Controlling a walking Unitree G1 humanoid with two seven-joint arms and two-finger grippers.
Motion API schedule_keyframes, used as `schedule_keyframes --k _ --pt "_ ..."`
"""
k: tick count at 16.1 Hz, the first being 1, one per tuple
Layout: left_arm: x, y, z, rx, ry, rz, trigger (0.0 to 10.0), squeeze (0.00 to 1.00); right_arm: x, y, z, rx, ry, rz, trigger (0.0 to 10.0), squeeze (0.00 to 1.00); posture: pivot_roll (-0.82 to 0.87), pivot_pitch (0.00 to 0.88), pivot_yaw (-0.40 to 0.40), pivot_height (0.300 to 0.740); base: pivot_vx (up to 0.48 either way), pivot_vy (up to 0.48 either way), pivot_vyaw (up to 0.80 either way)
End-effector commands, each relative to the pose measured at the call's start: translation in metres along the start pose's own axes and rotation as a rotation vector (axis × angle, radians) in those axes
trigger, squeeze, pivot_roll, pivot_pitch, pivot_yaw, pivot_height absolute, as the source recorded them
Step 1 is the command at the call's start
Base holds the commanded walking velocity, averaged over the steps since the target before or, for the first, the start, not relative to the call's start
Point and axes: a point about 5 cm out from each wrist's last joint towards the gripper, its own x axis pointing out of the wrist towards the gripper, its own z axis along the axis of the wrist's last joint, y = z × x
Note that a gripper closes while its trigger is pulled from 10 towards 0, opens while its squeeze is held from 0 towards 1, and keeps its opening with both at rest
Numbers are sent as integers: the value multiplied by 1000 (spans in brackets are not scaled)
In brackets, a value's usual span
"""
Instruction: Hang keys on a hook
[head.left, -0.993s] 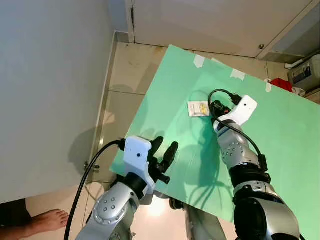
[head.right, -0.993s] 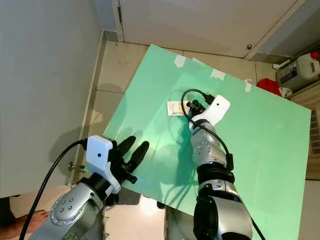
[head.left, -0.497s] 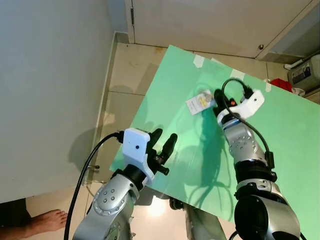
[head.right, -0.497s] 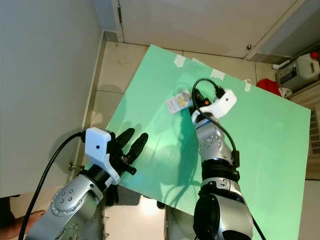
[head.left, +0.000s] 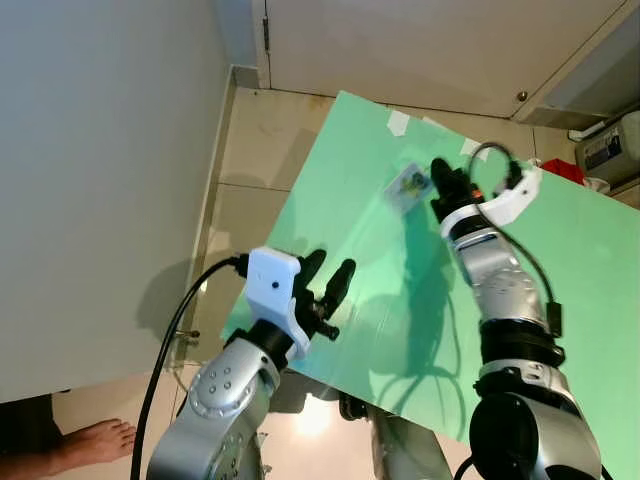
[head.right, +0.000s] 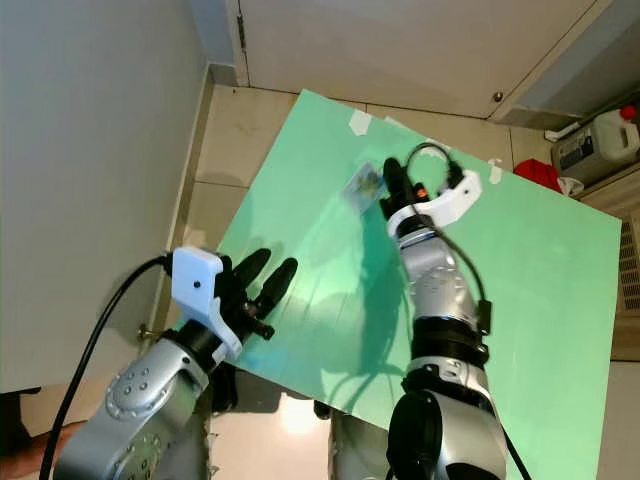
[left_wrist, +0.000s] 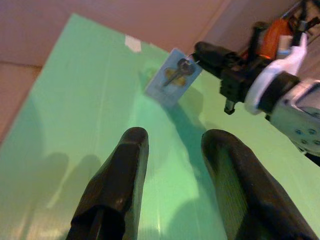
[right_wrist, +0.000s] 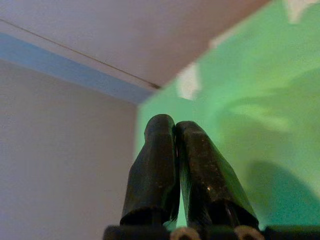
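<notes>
Up above the green surface (head.left: 340, 180), near its far edge: the keys (left_wrist: 178, 76) with a pale tag (head.left: 409, 186) bearing a yellow mark, hanging off the tips of the right end effector (head.left: 440, 181). Long axis of the tag tilted, slanting from the pinched end out and down toward the robot's left, a dark key lying along its face in the left wrist view. Casts a shadow on the green just below it, so lifted clear of the surface rather than resting on it. Right end effector clenched, both black fingers (right_wrist: 160, 165) pressed flat together in the right wrist view, gripping the keys at the ring end beside the tag's upper corner. Left end effector (head.left: 325, 290) released, two fingers (left_wrist: 125, 170) spread with a wide gap, nothing between them, hovering over the near left corner of the green surface, well apart from the keys. Bare foot (head.left: 95, 440) of a person on the tiled floor (head.left: 255, 130) at lower left.
</notes>
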Motion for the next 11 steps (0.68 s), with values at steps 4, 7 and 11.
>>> schedule_keyframes --k 4,7,11 --pt "4 2 7 -6 -27 -22 10000 0 -13 7 19 121 -67 119 0 0 112 358 -77 740 0 0 0" --pt "10 5 15 10 -53 -40 10000 0 -18 13 29 140 -96 175 0 0 117 334 -63 740 0 0 0" --pt "28 15 39 34 -140 -48 10000 0 -30 52 30 13 -55 420 10000 0 124 284 -52 740 0 0 0"
